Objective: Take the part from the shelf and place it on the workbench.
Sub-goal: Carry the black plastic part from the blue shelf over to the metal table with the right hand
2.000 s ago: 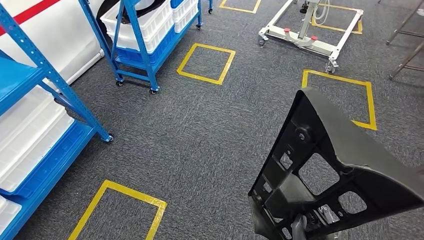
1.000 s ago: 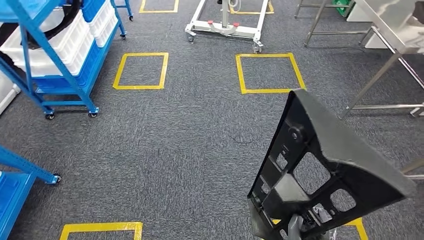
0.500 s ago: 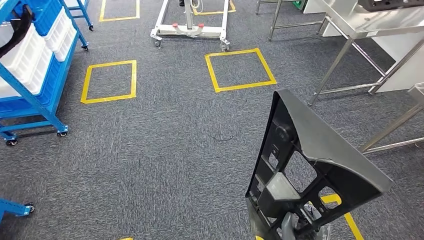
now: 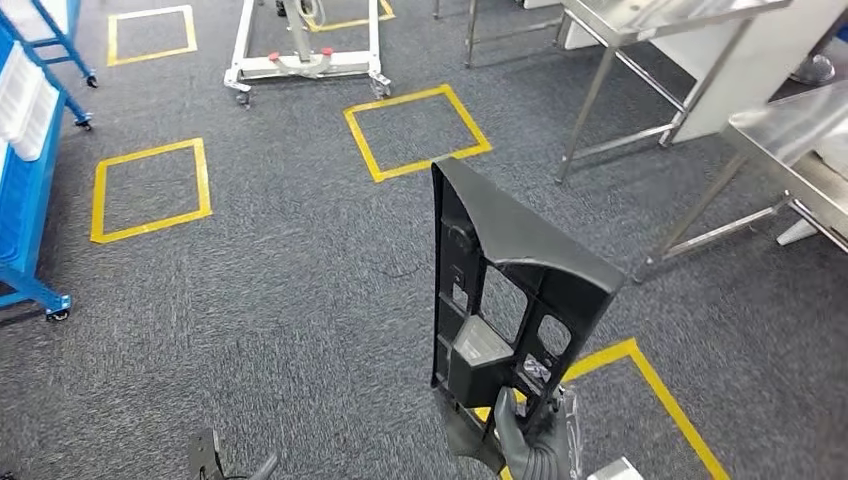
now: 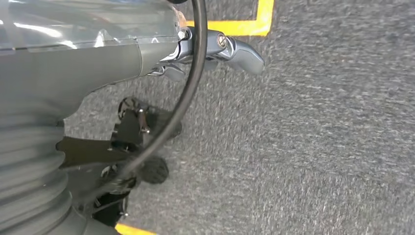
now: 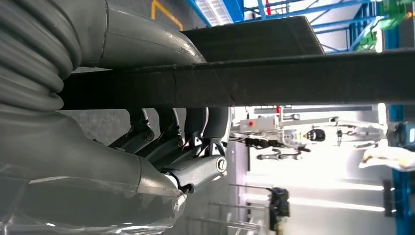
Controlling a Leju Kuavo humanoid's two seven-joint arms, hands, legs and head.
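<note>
The right hand [image 4: 520, 440] comes up from the bottom of the head view, a little right of the middle, and it grips the part [image 4: 505, 290] by its low end. The part is a big black plastic piece with holes cut in it, and it stands almost upright in the air above the grey carpet floor [image 4: 280, 300], in the lower middle of the frame. In the right wrist view the dark fingers [image 6: 166, 142] curl around the flat black edge of the part [image 6: 274, 78], so this hand is clenched on the part. The left hand [image 5: 186, 49] hangs down over the carpet in the left wrist view. One grey finger [image 5: 242, 51] sticks out straight and there is nothing in the hand, so it is released. Two shiny metal desks are on the right side of the head view. One desk [image 4: 650, 15] is at the upper right, and the other desk [image 4: 800, 130] is at the right edge, a bit lower. The part is well apart from both desks. Yellow tape squares [image 4: 415, 130] are stuck on the floor. A blue shelf [image 4: 25, 170] with wheels is at the left edge. A white frame on wheels [image 4: 305, 60] sits at the top, left of the middle.
</note>
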